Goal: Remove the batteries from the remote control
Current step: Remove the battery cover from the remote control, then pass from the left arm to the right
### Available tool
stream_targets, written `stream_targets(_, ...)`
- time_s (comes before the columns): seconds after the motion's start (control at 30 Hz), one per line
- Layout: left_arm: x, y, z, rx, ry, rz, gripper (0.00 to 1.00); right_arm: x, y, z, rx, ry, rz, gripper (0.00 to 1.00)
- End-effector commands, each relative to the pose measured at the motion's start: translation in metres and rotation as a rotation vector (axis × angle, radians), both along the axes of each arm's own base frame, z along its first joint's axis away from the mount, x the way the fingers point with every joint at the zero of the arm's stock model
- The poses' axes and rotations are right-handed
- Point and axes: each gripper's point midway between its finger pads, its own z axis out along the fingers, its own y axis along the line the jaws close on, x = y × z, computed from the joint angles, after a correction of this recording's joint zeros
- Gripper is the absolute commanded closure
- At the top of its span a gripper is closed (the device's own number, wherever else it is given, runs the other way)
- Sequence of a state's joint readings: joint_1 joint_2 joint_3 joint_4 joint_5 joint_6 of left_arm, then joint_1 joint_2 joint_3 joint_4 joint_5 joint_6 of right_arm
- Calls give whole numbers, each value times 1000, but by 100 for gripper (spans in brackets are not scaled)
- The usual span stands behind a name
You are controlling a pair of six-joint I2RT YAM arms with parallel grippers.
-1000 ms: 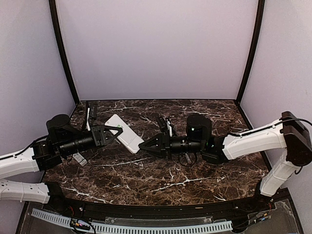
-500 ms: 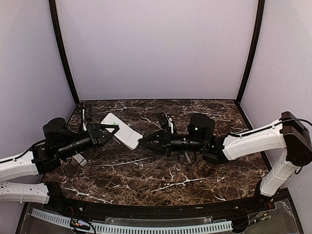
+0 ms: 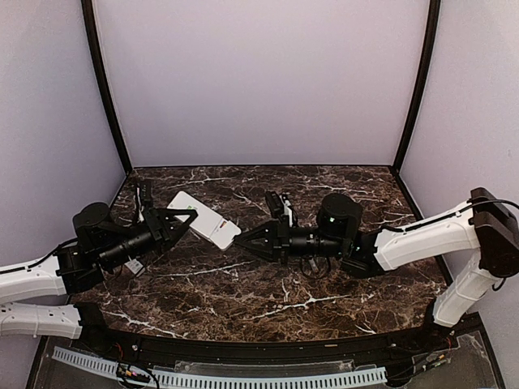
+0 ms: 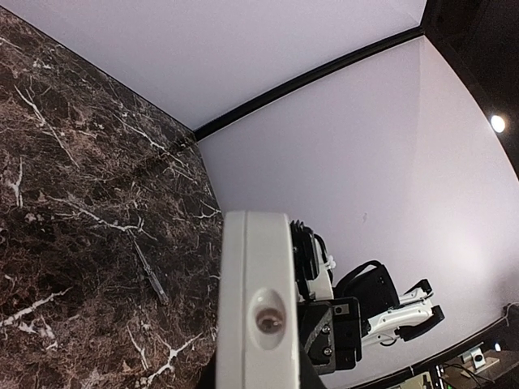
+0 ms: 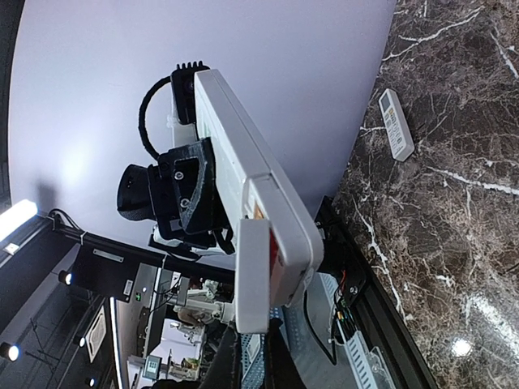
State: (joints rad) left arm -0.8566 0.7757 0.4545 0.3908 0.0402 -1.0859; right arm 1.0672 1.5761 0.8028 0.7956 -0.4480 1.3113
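Over the dark brown marble table (image 3: pixel 268 300), the left gripper (image 3: pixel 183 222) is clamped on a long white plastic remote control (image 3: pixel 207 221). It holds the remote clear of the surface, slanted toward the middle. The right gripper (image 3: pixel 243 241) meets the remote's free end, its tips pressed close together there.

From the left wrist, the remote shows end-on as a narrow white face with a small round lens, the right arm's black body just behind it.

From the right wrist, a flat white rectangular cover (image 5: pixel 252 275) stands partly off the remote's end, its lower edge pinched between the right fingers (image 5: pixel 225 366). Red batteries (image 5: pixel 273 251) show in the uncovered slot, inside the remote. A second small white remote (image 5: pixel 396 121) lies on the marble.
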Motion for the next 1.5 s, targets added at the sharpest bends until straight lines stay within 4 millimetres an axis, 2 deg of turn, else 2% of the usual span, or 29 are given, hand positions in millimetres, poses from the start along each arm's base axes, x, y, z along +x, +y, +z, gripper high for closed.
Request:
stream_targets(0.0,6,14,24,-88,-47,74,100,0,-9,8,29,-8,-26,100)
stream_targets(0.37,8,12,18,-71,-35,75,100,1,-16,8,21,-15,-53,100)
stream_targets(0.57,10,9,10,45,-32,62,100,4,-22,-1,-56,-44,-79,99)
stream_targets(0.73,9,8,3,81,-20,15,100,5,-34,-5,-139,-71,-115,88)
stream_targets(0.97,4,1,-12,135,3,-86,100,11,-56,-3,-251,-155,-180,61)
stream_targets(1.07,-2,-4,-17,179,-10,-143,100,12,-63,-1,-342,-223,-184,49)
stream_targets(1.17,-7,-10,-30,249,2,-207,100,9,-69,-2,-452,-310,-160,38)
stream_targets(1.3,-21,-25,-40,257,23,-336,100,0,-66,-6,-558,-424,-101,29)
stream_targets(1.4,-25,-31,-47,261,42,-388,100,-8,-54,-10,-604,-493,-51,17)
stream_targets(1.47,-26,-35,-51,259,58,-410,99,-14,-43,-11,-611,-528,-25,14)
